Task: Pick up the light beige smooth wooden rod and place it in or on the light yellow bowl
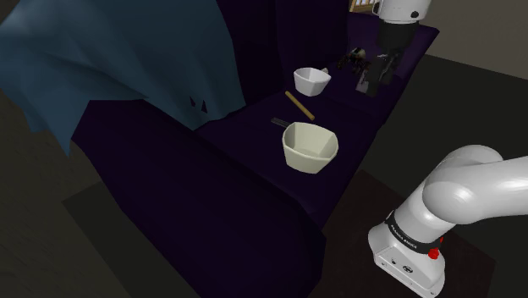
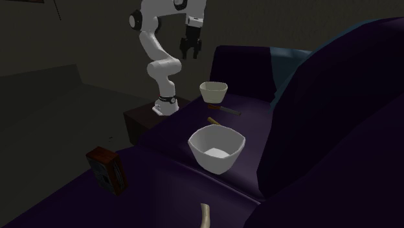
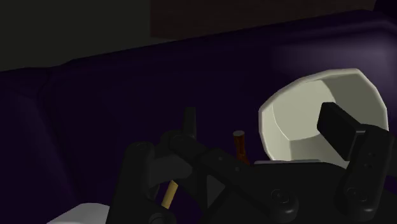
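A dim room. A dark purple sofa seat (image 1: 254, 140) has a blue blanket (image 1: 127, 51) draped over its back. The light beige rod (image 1: 299, 105) lies flat on the seat, well below the spread, empty jaws of the gripper (image 2: 190, 55). Its long axis slants crosswise between the light yellow bowl (image 1: 310, 146) and a white bowl (image 1: 310, 80).

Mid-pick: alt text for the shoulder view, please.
A tan rod lies on a dark purple sofa seat between a larger pale bowl and a smaller bowl behind it. The open black gripper hangs beyond them; a blue blanket drapes the backrest.
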`<move>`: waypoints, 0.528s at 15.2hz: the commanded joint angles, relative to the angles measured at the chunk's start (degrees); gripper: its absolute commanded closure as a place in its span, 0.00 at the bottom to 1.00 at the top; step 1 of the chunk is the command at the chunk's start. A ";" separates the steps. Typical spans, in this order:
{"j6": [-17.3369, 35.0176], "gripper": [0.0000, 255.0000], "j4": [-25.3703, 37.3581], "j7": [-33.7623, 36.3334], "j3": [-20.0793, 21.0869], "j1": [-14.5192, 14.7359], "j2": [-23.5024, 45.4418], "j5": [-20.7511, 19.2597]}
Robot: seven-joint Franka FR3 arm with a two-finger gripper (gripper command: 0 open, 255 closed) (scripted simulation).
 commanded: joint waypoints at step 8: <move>11.30 0.00 2.36 1.76 -2.88 -1.92 13.50 0.94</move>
